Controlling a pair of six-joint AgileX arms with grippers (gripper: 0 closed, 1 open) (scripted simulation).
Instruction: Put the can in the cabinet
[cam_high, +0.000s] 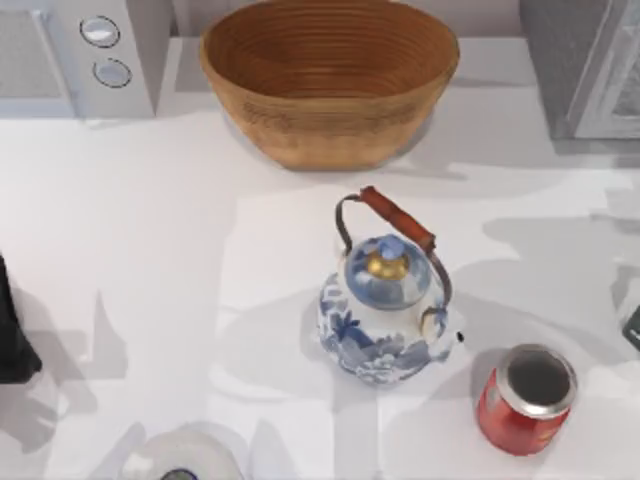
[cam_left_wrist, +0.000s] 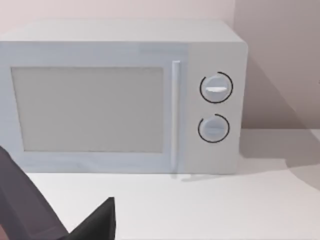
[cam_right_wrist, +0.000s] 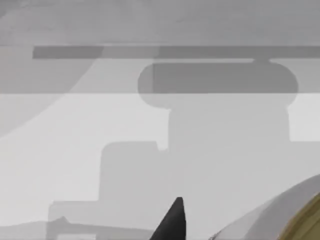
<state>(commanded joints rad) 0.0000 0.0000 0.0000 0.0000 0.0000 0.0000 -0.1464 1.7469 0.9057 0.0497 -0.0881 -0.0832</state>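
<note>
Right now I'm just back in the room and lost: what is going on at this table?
Nothing is being held yet. The red can stands upright on the table near the front right, apart from the blue-and-white teapot to its left. A woven basket sits at the back, a microwave at the back left. The left arm sits at the left edge, the right arm at the right edge.

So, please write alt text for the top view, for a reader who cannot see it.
A red can stands on the white table near the right edge, beside a blue-and-white teapot. Behind them are a wicker basket and a microwave.
</note>
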